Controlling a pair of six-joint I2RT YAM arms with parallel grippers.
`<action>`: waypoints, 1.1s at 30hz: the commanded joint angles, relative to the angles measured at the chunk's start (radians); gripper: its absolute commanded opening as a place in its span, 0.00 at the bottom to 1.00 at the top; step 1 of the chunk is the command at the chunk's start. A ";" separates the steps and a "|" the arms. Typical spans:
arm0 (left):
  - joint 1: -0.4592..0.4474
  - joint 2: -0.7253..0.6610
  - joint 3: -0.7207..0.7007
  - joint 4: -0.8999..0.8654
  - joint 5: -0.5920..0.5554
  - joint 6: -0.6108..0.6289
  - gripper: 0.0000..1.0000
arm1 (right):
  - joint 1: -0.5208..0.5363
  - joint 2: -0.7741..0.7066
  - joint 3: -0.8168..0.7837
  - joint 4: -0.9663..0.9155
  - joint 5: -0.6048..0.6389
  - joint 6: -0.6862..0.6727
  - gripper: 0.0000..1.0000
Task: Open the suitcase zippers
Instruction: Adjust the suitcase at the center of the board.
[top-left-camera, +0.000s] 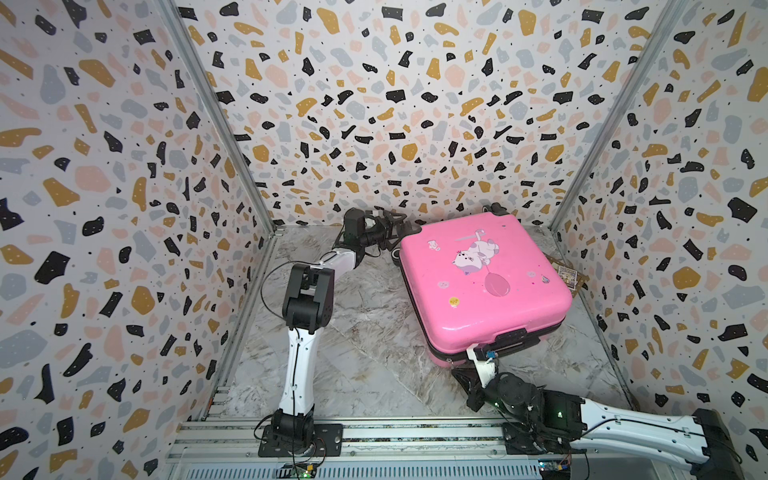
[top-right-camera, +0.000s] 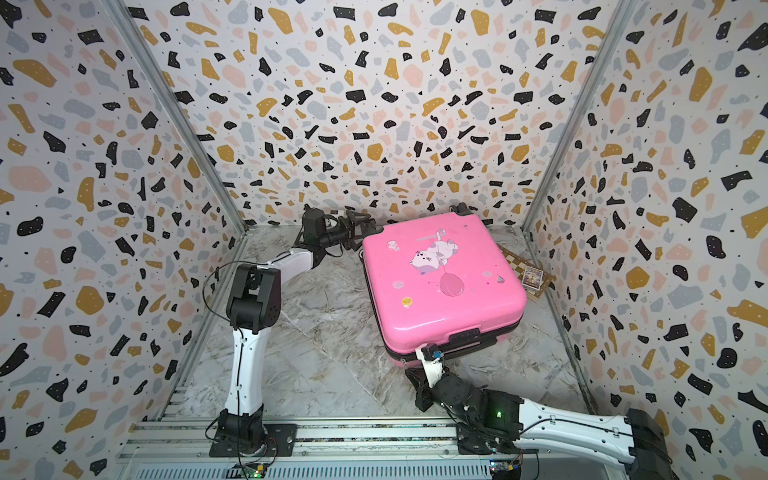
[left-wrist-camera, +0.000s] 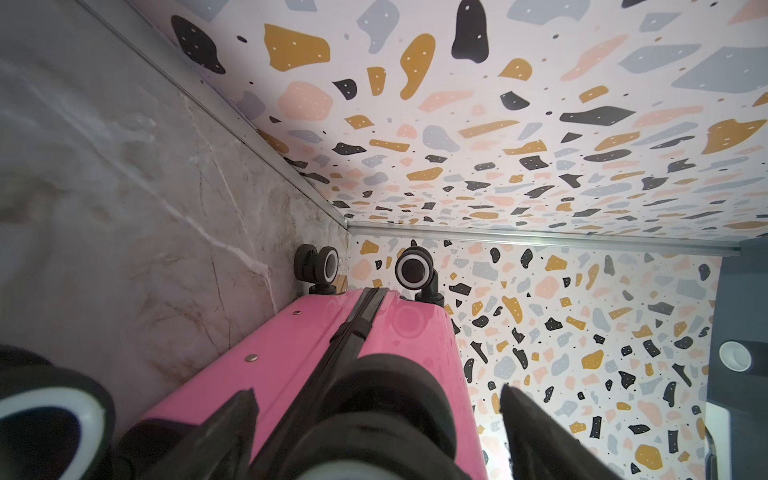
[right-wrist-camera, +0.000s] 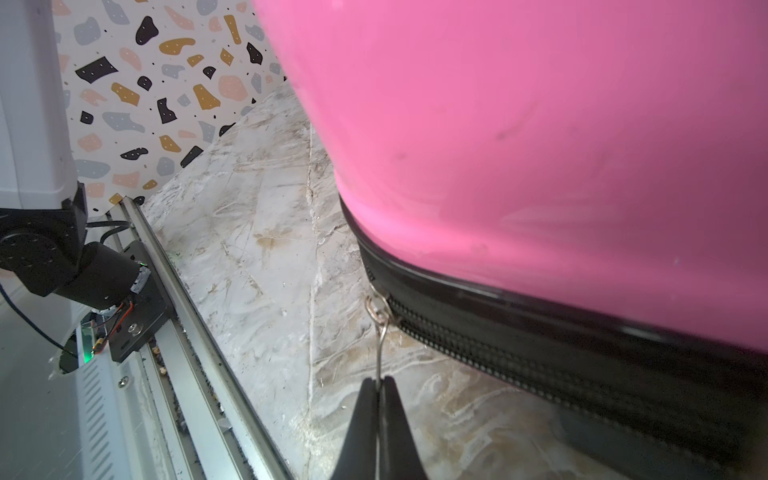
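The pink suitcase (top-left-camera: 482, 274) (top-right-camera: 440, 274) lies flat on the marble table, cat print up. Its black zipper band (right-wrist-camera: 540, 353) (left-wrist-camera: 357, 324) runs round the middle seam. My right gripper (right-wrist-camera: 378, 380) (top-left-camera: 476, 353) is at the near left corner, shut on the thin metal zipper pull (right-wrist-camera: 379, 345), which hangs from the slider (right-wrist-camera: 380, 307). My left gripper (left-wrist-camera: 376, 388) (top-left-camera: 395, 232) is at the far left corner, open. Its fingers (left-wrist-camera: 237, 419) stand either side of a black wheel (left-wrist-camera: 386, 399) without touching it.
Two more wheels (left-wrist-camera: 322, 266) (left-wrist-camera: 413, 270) point at the back wall. A black handle block (top-left-camera: 515, 336) sits on the near side. A wooden chessboard (top-left-camera: 567, 274) (top-right-camera: 528, 274) lies by the right wall, partly under the case. An aluminium rail (top-left-camera: 374, 436) runs along the front.
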 joint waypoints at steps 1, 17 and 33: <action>-0.010 0.007 0.042 0.103 0.025 -0.035 0.76 | 0.014 -0.004 0.028 -0.077 -0.022 0.018 0.00; 0.115 -0.236 -0.410 0.362 -0.052 -0.025 0.47 | 0.014 0.025 0.083 -0.132 -0.009 0.013 0.00; 0.272 -0.541 -0.905 0.506 -0.096 0.027 0.45 | 0.037 0.156 0.194 -0.160 -0.105 -0.116 0.00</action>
